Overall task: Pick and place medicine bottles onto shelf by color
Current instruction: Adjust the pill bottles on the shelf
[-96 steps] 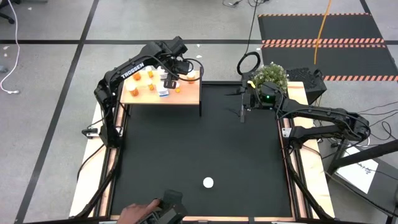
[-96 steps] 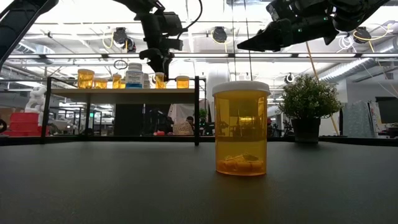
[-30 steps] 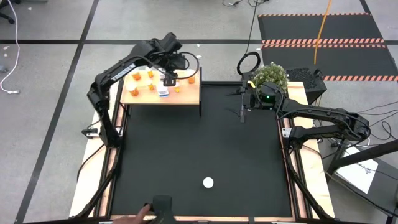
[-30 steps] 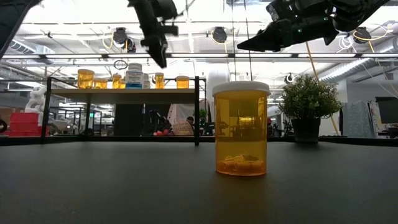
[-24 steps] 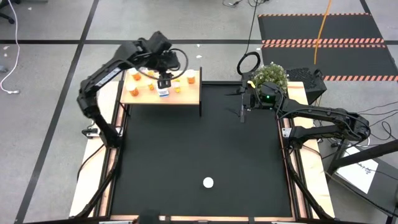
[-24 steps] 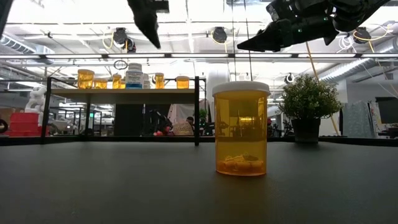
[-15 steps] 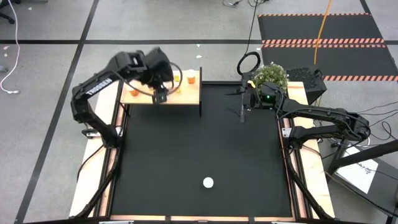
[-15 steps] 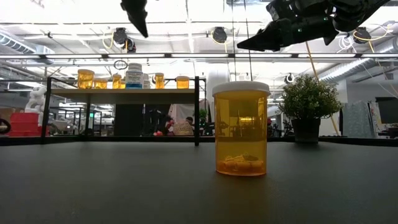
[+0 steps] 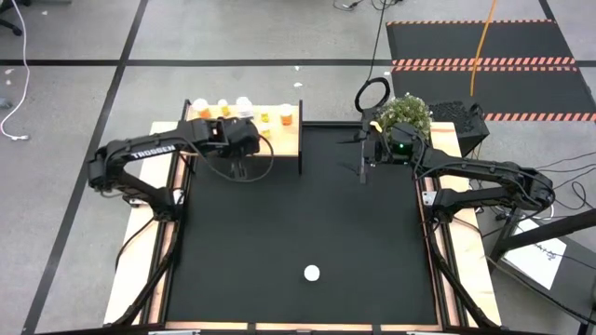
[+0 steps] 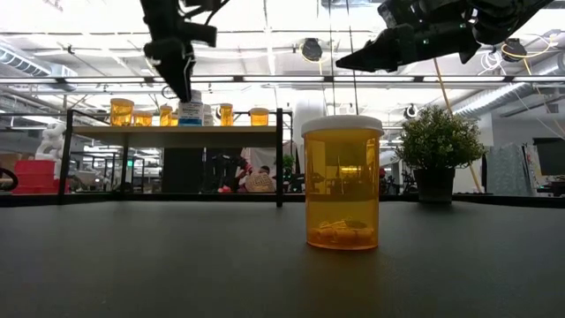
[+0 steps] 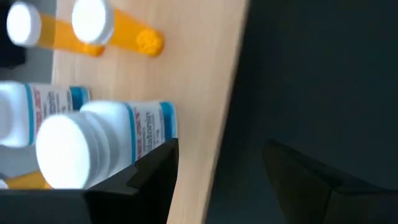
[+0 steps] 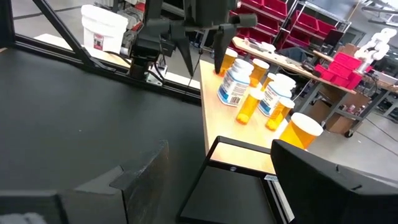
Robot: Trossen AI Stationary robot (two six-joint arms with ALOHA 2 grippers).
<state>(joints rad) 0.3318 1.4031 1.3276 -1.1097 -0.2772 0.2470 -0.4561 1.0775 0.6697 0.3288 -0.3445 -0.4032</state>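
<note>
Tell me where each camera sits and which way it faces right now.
High: overhead, straight down on the mat; both arms show, left gripper by the shelf.
Low: table height, level across; an orange bottle up close, both arms overhead.
Left wrist: looks past its own fingers at white bottles on the shelf.
Right wrist: looks across the mat past its own fingers to the shelf and left arm.
All four share the shelf.
</note>
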